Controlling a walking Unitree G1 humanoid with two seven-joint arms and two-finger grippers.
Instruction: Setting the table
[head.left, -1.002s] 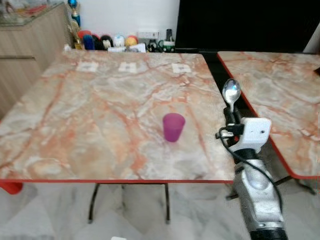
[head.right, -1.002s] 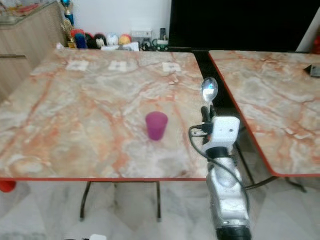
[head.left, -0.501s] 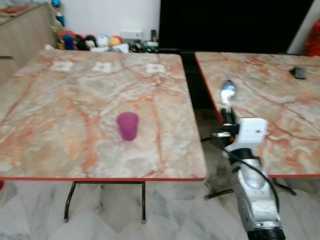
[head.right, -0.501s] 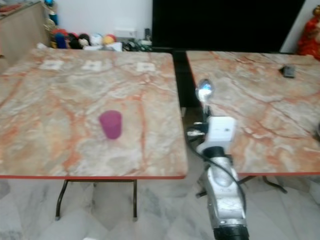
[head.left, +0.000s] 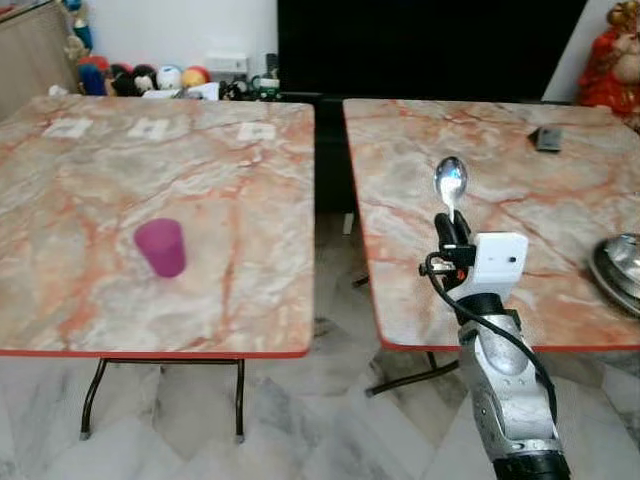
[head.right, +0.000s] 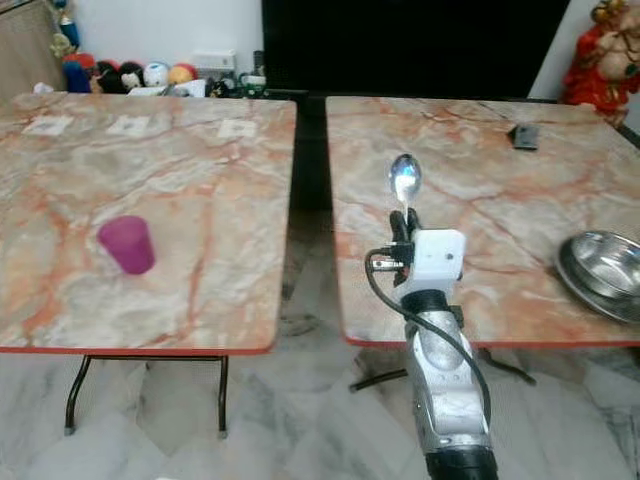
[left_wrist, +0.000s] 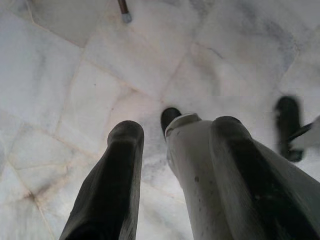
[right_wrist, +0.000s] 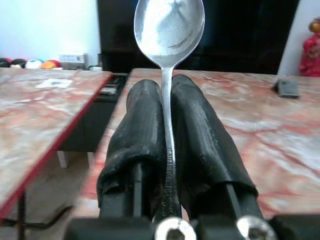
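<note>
My right gripper is shut on a metal spoon, held upright with the bowl at the top, above the near left part of the right-hand marble table. In the right wrist view the spoon stands pinched between the two black fingers. A purple cup stands on the left-hand marble table. A steel bowl lies at the right table's near right edge. My left gripper hangs over the marble floor with its fingers apart and nothing between them.
A narrow gap separates the two tables, with metal legs below. A small dark object lies far on the right table. Toys line the back wall, and a red figure stands at the far right. Three white cards lie on the left table.
The camera has swung to the right: both tables and the cup slid left in view, and the steel bowl has come into sight. The right gripper keeps its hold on the spoon.
</note>
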